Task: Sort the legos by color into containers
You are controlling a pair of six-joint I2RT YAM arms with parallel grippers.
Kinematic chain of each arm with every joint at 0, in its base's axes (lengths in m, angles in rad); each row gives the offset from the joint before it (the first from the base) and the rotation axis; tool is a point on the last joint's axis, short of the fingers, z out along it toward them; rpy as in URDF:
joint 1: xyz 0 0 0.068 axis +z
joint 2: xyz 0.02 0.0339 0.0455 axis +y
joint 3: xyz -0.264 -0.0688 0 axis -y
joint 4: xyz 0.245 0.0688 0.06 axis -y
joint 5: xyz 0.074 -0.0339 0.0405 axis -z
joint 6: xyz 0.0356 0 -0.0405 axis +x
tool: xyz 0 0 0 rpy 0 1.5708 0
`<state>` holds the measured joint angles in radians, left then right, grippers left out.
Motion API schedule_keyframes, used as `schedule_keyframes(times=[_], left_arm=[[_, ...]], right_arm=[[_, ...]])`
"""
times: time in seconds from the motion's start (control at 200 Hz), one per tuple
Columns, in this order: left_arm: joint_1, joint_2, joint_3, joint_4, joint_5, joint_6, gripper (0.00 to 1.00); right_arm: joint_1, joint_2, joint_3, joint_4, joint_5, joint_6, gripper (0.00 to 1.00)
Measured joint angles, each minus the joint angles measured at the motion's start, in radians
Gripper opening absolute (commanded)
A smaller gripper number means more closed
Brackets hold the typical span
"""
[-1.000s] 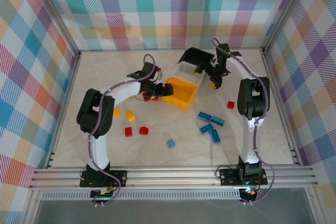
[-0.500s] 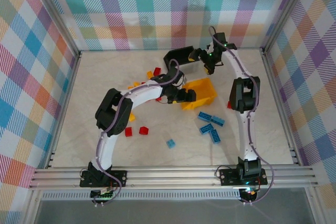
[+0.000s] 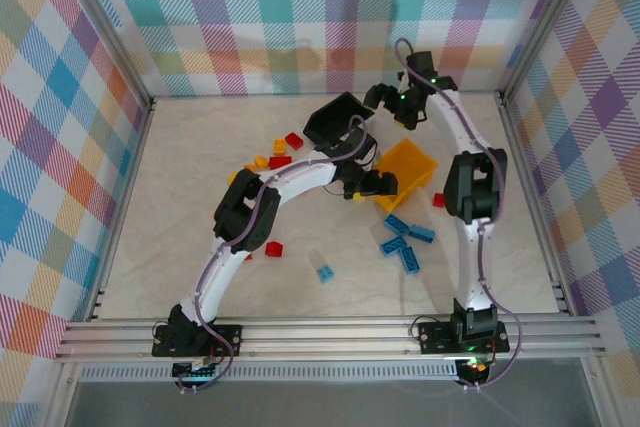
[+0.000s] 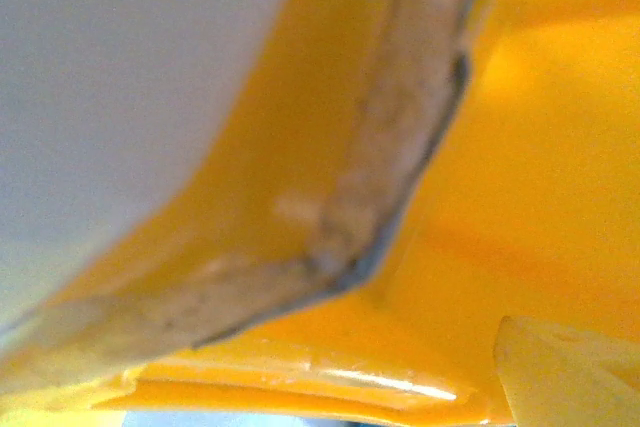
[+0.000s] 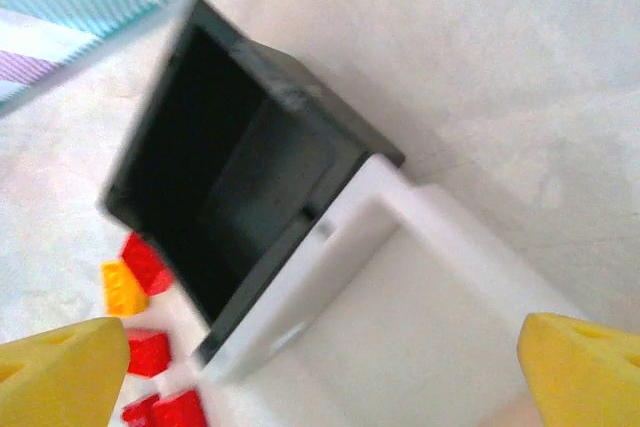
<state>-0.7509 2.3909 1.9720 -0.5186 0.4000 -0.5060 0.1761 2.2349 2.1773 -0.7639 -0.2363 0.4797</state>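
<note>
My left gripper (image 3: 380,185) is open and pressed against the left side of the orange-yellow bin (image 3: 410,167). Up close that bin's wall (image 4: 520,197) shows beside one pale fingertip (image 4: 565,372). At the back, my right gripper (image 3: 382,99) hangs open over the black bin (image 3: 335,122) and the white bin (image 5: 430,327). The black bin (image 5: 230,187) is tilted against the white bin's end. Both yellow fingertips (image 5: 60,377) are apart, with nothing between them. Red legos (image 3: 293,140) and yellow legos (image 3: 260,160) lie at the left. Several blue legos (image 3: 405,237) lie at the right.
A lone blue lego (image 3: 325,273) and a red lego (image 3: 272,249) lie nearer the front. Another red lego (image 3: 438,199) sits by the right arm. The left arm arches across the middle of the table. Metal frame posts and plaid walls enclose the table.
The left gripper has swept right, pushing the orange-yellow bin along and turning it. The right gripper has swung back and up. The black bin has shifted left.
</note>
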Motion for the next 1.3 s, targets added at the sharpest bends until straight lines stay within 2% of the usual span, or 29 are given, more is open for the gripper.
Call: schedule_keyframes(times=[0.25, 0.41, 0.545, 0.705, 0.81, 0.92, 1.1, 1.3], left_arm=[[-0.003, 0.086, 0.148, -0.027, 0.013, -0.049, 0.92], [-0.007, 0.087, 0.151, -0.023, 0.011, -0.032, 0.93], [-0.008, 0.041, 0.076, -0.013, 0.010, 0.002, 0.93], [-0.010, -0.108, -0.102, -0.053, -0.020, 0.042, 0.93], [-0.006, -0.231, -0.210, -0.067, -0.042, 0.059, 0.93], [0.007, -0.369, -0.313, -0.084, -0.061, 0.069, 0.93], [0.062, -0.562, -0.476, -0.090, -0.089, 0.077, 0.94], [0.150, -0.662, -0.576, -0.115, -0.114, 0.077, 0.94]], right_arm=[[-0.072, -0.455, -0.249, -0.048, 0.065, 0.008, 1.00], [-0.184, -0.646, -0.577, -0.159, 0.091, 0.058, 0.95], [-0.243, -0.739, -0.862, -0.272, 0.152, 0.077, 0.91], [-0.249, -0.827, -1.004, -0.324, 0.176, 0.077, 0.84], [-0.249, -0.831, -1.053, -0.313, 0.167, 0.059, 0.76], [-0.249, -0.755, -1.059, -0.283, 0.157, 0.019, 0.69], [-0.250, -0.604, -1.030, -0.222, 0.168, -0.059, 0.68], [-0.250, -0.470, -0.938, -0.162, 0.176, -0.125, 0.67]])
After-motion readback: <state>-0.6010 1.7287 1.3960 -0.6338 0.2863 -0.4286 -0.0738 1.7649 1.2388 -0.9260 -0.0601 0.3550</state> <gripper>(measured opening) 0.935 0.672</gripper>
